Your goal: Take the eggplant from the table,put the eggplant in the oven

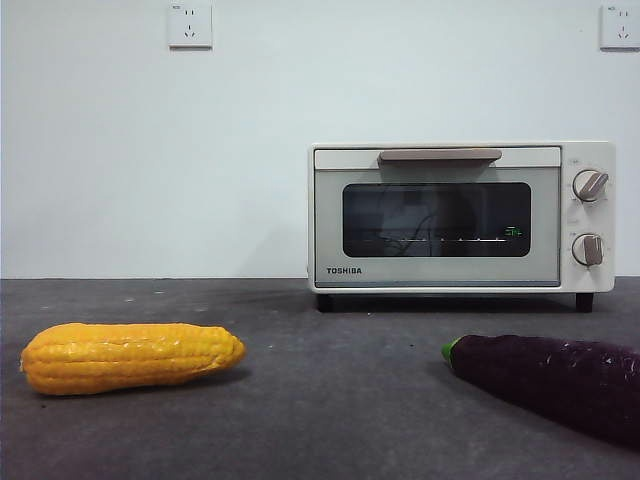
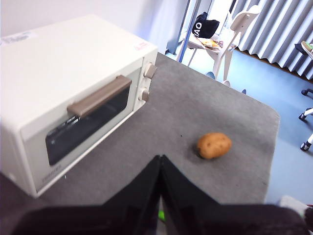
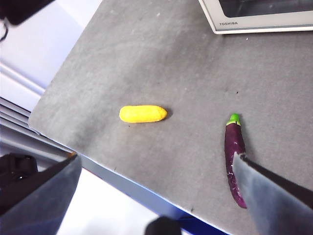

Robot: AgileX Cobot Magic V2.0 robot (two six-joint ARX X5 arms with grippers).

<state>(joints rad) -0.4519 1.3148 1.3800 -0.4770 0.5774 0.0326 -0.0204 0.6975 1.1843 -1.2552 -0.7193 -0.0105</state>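
Long dark purple eggplant (image 3: 234, 155) lies on grey desk (image 3: 146, 63); cream-white oven (image 1: 462, 216) door closed. Right fingers (image 3: 156, 196) spread wide above; left fingers (image 2: 160, 196) pressed together.

eggplant (image 1: 560, 385): tail cut by front view's edge | oven (image 3: 259, 14): only bottom edge in right wrist view
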